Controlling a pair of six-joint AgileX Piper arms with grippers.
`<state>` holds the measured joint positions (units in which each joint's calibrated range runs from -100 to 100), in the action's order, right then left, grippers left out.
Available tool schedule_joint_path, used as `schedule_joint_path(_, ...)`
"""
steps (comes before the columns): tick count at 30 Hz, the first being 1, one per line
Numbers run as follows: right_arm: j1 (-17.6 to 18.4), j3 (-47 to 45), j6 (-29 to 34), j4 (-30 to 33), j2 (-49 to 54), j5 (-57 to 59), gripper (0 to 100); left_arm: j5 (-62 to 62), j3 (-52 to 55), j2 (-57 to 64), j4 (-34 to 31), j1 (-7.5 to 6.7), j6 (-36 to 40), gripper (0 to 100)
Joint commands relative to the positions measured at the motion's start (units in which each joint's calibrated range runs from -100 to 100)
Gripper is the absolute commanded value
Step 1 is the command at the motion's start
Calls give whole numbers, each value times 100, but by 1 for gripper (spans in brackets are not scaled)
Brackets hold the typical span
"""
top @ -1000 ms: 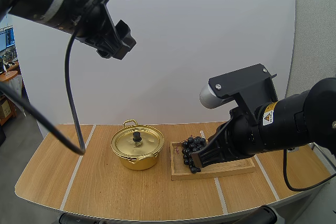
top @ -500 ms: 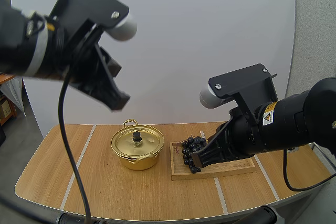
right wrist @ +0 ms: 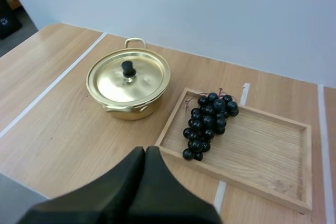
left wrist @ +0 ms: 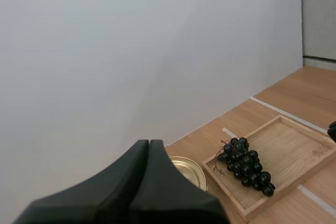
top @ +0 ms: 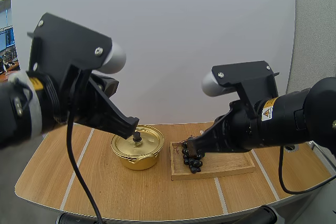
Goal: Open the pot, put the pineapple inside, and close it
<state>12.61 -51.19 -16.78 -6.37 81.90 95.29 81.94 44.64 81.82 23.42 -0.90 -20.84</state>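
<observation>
- L gripper (left wrist: pixel 148 144): fingers pressed together, nothing between them. It points down toward the pot (top: pixel 137 147), prob. heading back to its rest pose.
- Pot sits on the table (top: pixel 105 192) just beside the tray (right wrist: pixel 262 153), lid (right wrist: pixel 137 83) on, closed again, prob. with the pineapple inside.
- R gripper (right wrist: pixel 145 150): clenched on nothing too, hovering by the tray's near edge. I'd say it's done and about to draw back to its rest pose.
- Fruit here is grapes (right wrist: pixel 209 119), lying at the tray end nearest the pot, but not part of the job.
- Risk: small knob, so the lid could slip if pinched off-centre.
</observation>
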Motion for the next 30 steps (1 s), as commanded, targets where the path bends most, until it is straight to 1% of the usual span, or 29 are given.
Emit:
schedule_joint_path(1,-178,-2,522,806,55,-726,0,-1127,527,435,50,92,650,0)
schedule_joint_path(6,-353,-2,745,1217,66,-1147,0,-1938,666,765,35,206,807,0)
schedule_joint_path(9,-480,-2,767,1289,249,-1524,0,-2174,666,928,35,206,1007,0)
schedule_joint_path(14,-697,-2,754,1304,865,-1994,0,-2220,666,1035,35,206,1052,0)
schedule_joint_path(20,-820,-2,754,1304,1728,-2940,0,-2485,666,1035,35,206,1264,0)
schedule_joint_path(25,-877,14,754,1291,1810,-2924,0,-2555,679,1077,9,206,1207,0)
schedule_joint_path(30,-972,1,754,1129,1810,-2924,0,-3219,1031,1483,-1,206,1215,0)
